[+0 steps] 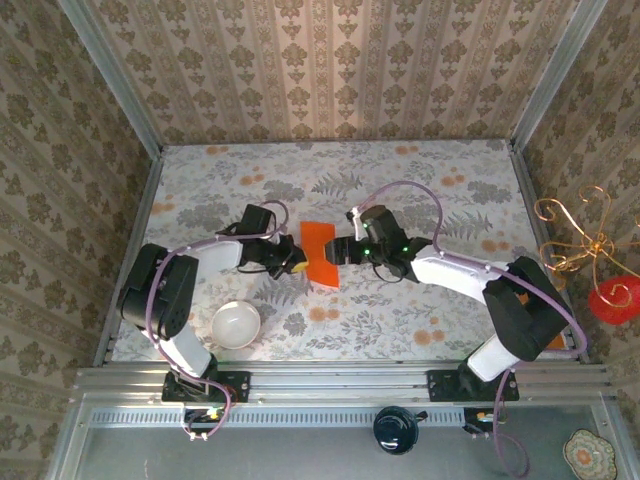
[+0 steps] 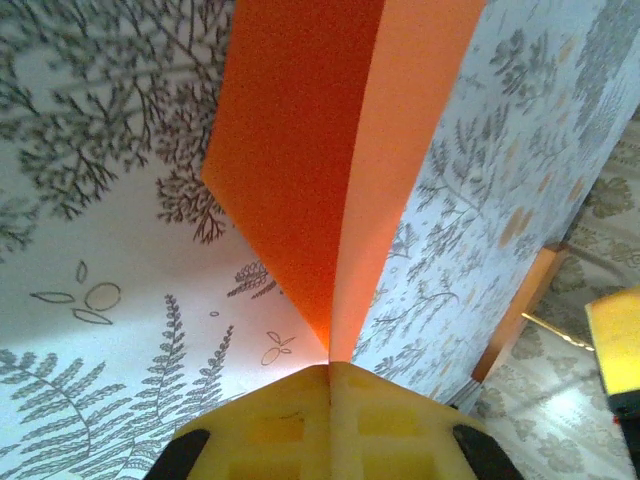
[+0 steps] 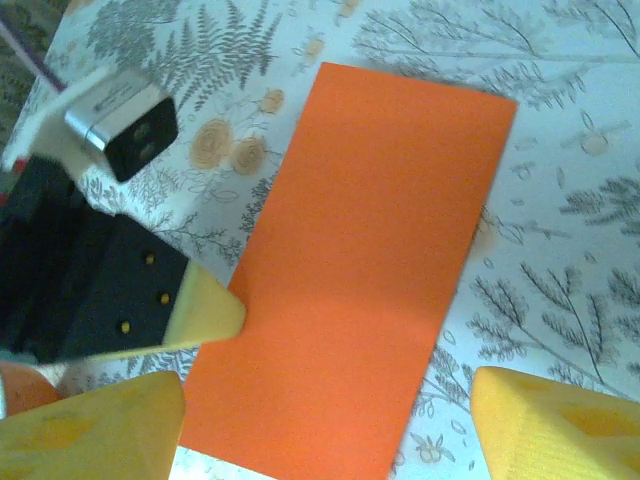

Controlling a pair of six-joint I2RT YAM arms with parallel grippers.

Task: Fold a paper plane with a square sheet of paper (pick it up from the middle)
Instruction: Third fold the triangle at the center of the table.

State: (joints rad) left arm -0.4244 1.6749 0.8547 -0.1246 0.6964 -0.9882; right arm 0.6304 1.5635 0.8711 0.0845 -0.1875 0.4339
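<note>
Orange sheet of paper (image 1: pixel 320 255), folded double into a rectangle, is held up off the table (image 1: pixel 450 300) beyond the white bowl (image 1: pixel 237 325) and to its right. I am watching the left gripper (image 1: pixel 296 262) pinching its bowl-side edge with pads closed tight, while the right gripper (image 1: pixel 341 250) is hovering over its opposite side, jaws wide apart, holding nothing.

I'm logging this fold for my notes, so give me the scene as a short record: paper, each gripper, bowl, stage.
paper: orange, folded in half to a rectangle, between the grippers
left gripper: shut on the paper's edge
right gripper: open, facing the paper, not gripping it
bowl: white, empty, apart from the paper
stage: half-fold only, no dart shape yet
</note>
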